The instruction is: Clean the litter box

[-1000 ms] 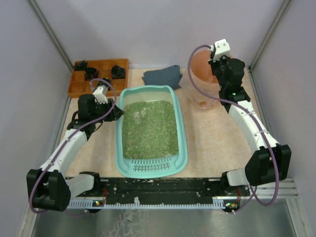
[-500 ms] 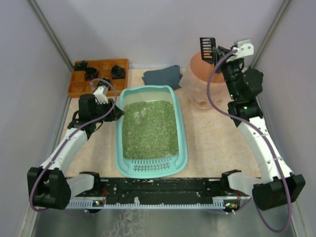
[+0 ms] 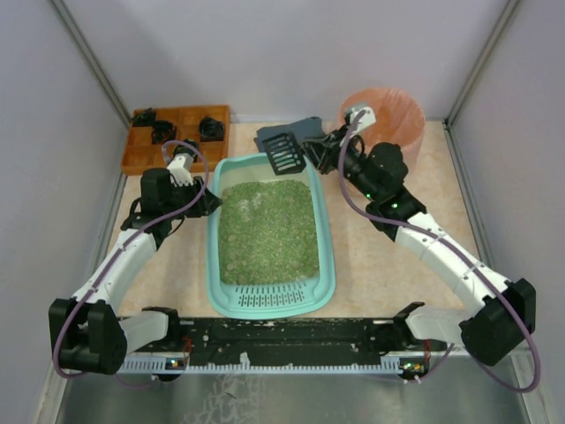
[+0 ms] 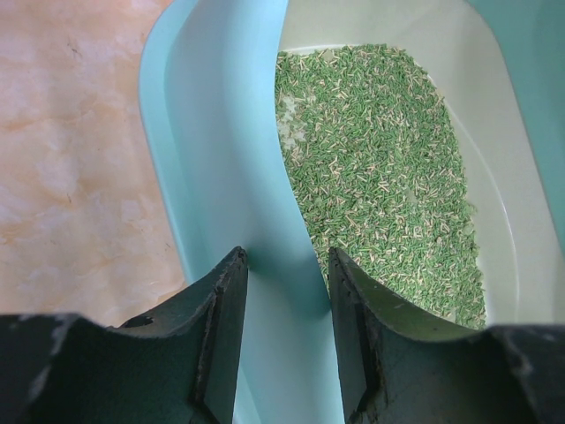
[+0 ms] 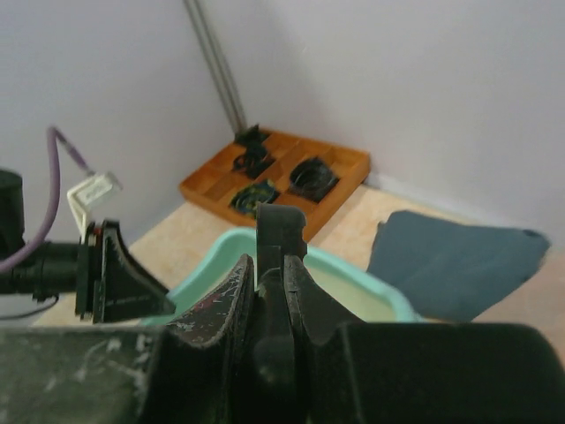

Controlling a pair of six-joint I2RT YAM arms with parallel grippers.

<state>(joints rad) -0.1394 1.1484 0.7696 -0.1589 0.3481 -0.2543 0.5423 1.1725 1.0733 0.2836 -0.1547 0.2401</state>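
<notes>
Green litter (image 3: 267, 230) in a pale teal litter box (image 3: 327, 247); black slotted scoop (image 3: 285, 153), pink bin (image 3: 393, 108), orange-brown tray (image 3: 139, 157), beige marbled counter (image 3: 388, 265).

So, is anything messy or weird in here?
Mostly tidy. The litter box has a pale patch in its green litter, toward the far left, and whitish specks lie on the black rail between the arm bases. No litter shows spilled on the table.
</notes>
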